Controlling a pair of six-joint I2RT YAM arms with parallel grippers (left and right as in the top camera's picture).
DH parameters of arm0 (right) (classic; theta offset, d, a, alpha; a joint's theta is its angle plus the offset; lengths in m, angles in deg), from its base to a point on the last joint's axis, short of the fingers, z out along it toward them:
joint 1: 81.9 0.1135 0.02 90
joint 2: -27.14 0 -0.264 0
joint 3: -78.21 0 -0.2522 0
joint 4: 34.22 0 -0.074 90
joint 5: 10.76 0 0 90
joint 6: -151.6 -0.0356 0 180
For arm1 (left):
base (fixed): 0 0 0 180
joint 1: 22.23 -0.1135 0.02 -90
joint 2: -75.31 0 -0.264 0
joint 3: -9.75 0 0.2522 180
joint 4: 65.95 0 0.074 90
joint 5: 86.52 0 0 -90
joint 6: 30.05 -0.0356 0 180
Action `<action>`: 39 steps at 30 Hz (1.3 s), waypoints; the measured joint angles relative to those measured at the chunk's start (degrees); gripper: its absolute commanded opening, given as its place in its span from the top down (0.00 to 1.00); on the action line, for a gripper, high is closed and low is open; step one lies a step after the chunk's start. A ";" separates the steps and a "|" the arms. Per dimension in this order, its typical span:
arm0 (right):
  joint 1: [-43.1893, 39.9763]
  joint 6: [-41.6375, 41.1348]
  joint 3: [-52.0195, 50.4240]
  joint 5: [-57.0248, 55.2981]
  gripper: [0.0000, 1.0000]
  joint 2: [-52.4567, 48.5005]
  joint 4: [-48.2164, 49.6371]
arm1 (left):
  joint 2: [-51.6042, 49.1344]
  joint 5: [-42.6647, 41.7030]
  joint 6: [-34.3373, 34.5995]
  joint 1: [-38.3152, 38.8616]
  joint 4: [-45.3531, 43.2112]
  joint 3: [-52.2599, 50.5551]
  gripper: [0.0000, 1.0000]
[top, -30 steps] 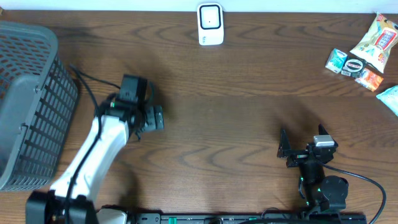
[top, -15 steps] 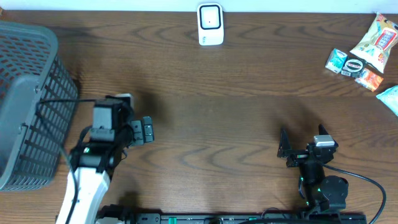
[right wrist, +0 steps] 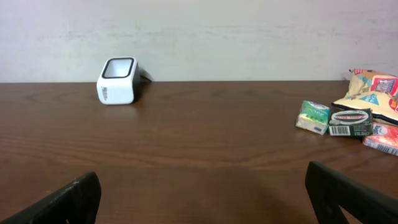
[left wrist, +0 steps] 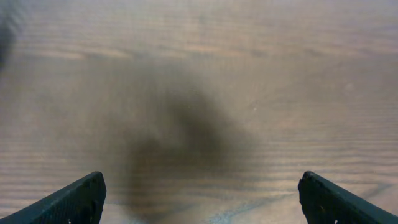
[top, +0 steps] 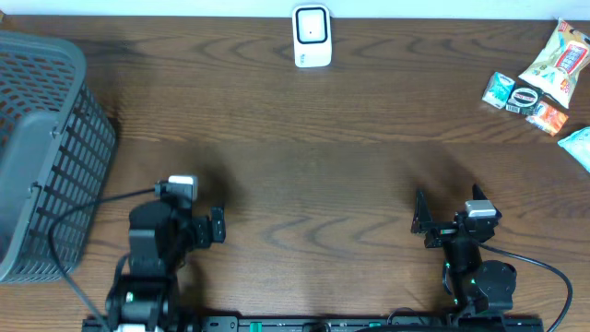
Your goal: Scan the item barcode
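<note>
The white barcode scanner stands at the far edge of the table, centre; the right wrist view has the scanner at upper left. Several small snack packs and a snack bag lie at the far right, and the packs show again in the right wrist view. My left gripper hangs open over bare wood near the front left, nothing between its fingers. My right gripper stands open and empty near the front right, facing the scanner.
A grey plastic basket fills the left side of the table. A teal packet pokes in at the right edge. Dark wood tabletop lies between the arms and the scanner.
My left arm has drawn back from beside the basket toward the front edge, its gripper staying open. The right arm has not moved.
</note>
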 measured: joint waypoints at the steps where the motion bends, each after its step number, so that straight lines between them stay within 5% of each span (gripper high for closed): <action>1: 0.00 0.00 0.00 0.00 0.01 0.00 0.00 | 2.36 0.04 -0.11 0.00 -0.07 -0.61 0.02; 8: 0.02 0.00 0.00 -0.02 0.01 0.00 0.02 | 17.90 1.36 -0.42 0.00 -0.66 -4.39 0.03; 20: 0.02 0.00 0.00 -0.02 0.01 0.00 0.00 | 27.82 2.01 -0.42 0.00 -10.47 -13.77 0.02; 32: 0.02 0.00 0.00 -0.02 0.01 0.00 0.00 | 29.38 2.01 -0.42 -0.74 -22.14 -18.32 0.02; 39: 0.02 0.00 0.00 -0.11 0.01 0.00 0.00 | 29.33 2.21 -0.42 -0.74 -21.20 -18.84 0.02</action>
